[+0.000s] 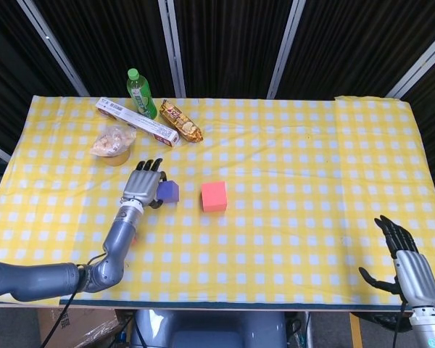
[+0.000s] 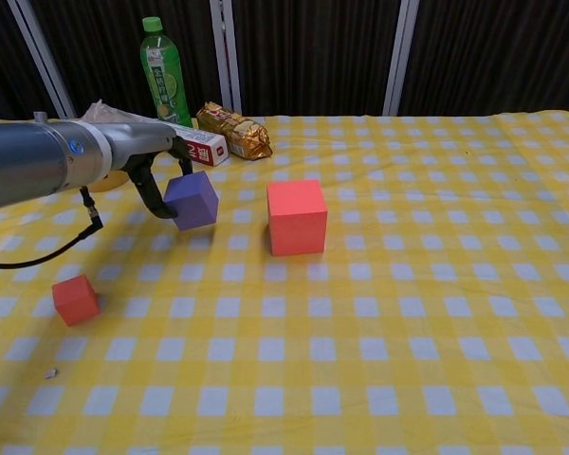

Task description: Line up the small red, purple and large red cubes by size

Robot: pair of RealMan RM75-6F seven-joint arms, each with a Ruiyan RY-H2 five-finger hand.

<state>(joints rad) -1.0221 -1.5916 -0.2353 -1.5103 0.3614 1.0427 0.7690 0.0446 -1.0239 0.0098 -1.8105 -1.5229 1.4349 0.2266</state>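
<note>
My left hand [image 1: 143,185] grips the purple cube [image 2: 192,199] from its left side, and the cube sits tilted in the fingers [image 2: 155,192]. In the head view the purple cube [image 1: 169,191] pokes out to the right of the hand. The large red cube [image 1: 214,196] stands on the checked cloth just right of it, a small gap apart, and shows in the chest view too [image 2: 296,216]. The small red cube [image 2: 75,299] lies alone near the front left; my forearm hides it in the head view. My right hand [image 1: 406,254] hovers open at the front right edge, holding nothing.
Along the back left stand a green bottle [image 1: 141,93], a long white box [image 1: 135,122], a golden snack packet [image 1: 181,121] and a bagged snack on a roll [image 1: 112,143]. The yellow checked cloth [image 1: 312,181] covers the table.
</note>
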